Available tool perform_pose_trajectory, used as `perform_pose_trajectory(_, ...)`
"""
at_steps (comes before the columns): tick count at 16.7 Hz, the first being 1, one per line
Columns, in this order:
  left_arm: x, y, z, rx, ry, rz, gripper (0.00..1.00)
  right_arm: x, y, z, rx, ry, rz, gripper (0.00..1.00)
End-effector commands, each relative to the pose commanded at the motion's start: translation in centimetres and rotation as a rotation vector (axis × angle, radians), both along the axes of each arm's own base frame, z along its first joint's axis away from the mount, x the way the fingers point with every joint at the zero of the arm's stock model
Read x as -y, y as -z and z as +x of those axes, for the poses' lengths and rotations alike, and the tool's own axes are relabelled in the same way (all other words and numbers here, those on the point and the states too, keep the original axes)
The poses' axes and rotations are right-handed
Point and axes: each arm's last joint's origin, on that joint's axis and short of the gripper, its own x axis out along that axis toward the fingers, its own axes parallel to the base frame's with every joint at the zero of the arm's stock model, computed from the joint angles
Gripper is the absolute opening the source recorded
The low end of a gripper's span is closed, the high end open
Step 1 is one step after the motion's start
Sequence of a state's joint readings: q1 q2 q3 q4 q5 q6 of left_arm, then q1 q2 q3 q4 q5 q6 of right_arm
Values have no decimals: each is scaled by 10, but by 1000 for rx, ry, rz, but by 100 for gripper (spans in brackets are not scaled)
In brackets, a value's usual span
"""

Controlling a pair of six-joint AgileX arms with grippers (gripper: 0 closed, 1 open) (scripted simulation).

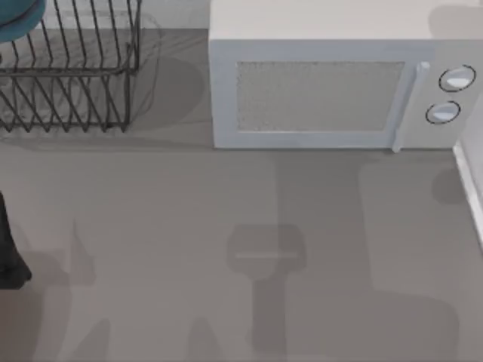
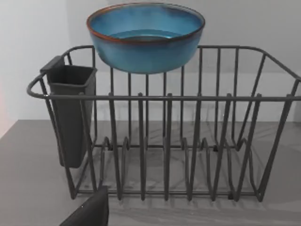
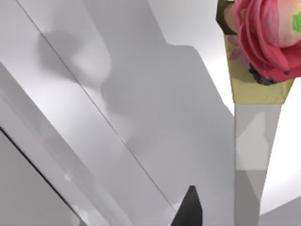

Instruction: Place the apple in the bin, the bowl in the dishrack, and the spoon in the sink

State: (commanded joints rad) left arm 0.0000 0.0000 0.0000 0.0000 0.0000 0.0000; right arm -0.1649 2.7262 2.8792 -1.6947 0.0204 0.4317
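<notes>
- One teal-blue bowl (image 2: 146,36) sits at the top of the black wire dishrack (image 2: 164,141), above its upright bars, and from above it shows at the table's far left corner (image 1: 19,19).
- A dark cutlery cup (image 2: 70,113) hangs on one end of the dishrack.
- A white microwave (image 1: 332,83) stands to the right of the dishrack, apart from it.
- The left arm (image 1: 9,249) shows at the table's left edge; a dark fingertip (image 2: 89,212) of its gripper shows just before the rack, and I cannot tell how its jaws stand.
- The right wrist view faces pale grey surfaces and a pink flower (image 3: 268,37); I cannot tell the right gripper's jaws either.
</notes>
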Motion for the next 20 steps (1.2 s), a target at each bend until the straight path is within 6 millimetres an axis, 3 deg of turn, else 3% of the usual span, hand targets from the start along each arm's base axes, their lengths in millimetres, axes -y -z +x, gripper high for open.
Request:
perform_pose_trajectory(11,0,0,0,0,0,0,100,2,4,3,26,14,-6,0)
perform_pose_trajectory(20,0,0,0,0,0,0,100,-3,45,3,-2,1,0,0)
